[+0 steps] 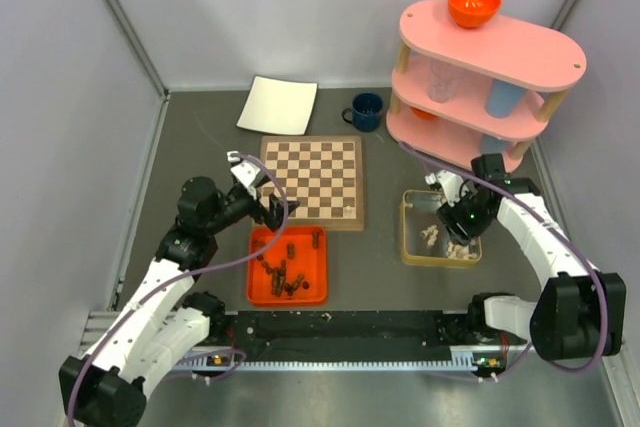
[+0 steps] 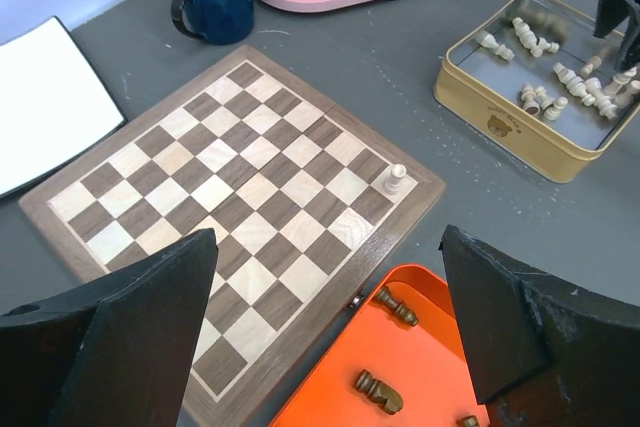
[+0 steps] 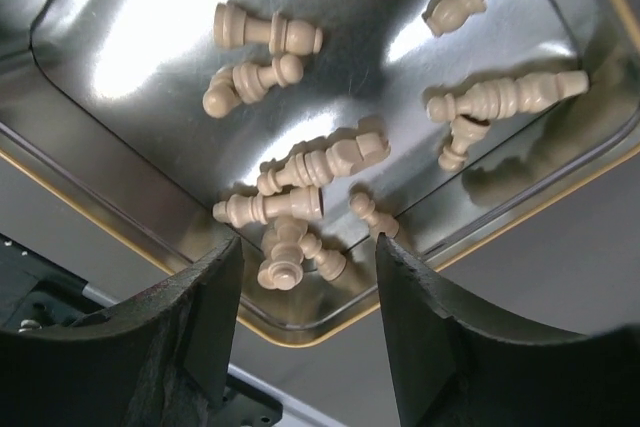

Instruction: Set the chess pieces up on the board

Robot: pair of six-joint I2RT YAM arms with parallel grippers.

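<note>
The board [image 1: 312, 183] lies mid-table with a single pale piece [image 2: 396, 179] standing on a square at its near right corner. Dark chess pieces [image 1: 280, 272] lie loose in an orange tray [image 2: 420, 367] just in front of the board. My left gripper [image 2: 325, 247] hovers open over the board's near edge and the tray's far corner, holding nothing. Pale chess pieces [image 3: 290, 252] lie scattered in a gold tin [image 1: 405, 227] right of the board. My right gripper [image 3: 308, 247] is lowered into the tin, its jaws open on either side of a small cluster of pale pieces.
A white sheet [image 1: 278, 105] and a blue mug [image 1: 366, 111] sit behind the board. A pink three-tier shelf [image 1: 480, 77] with an orange bowl [image 1: 474, 3] on top stands at the back right, close behind the tin. Grey walls enclose the table.
</note>
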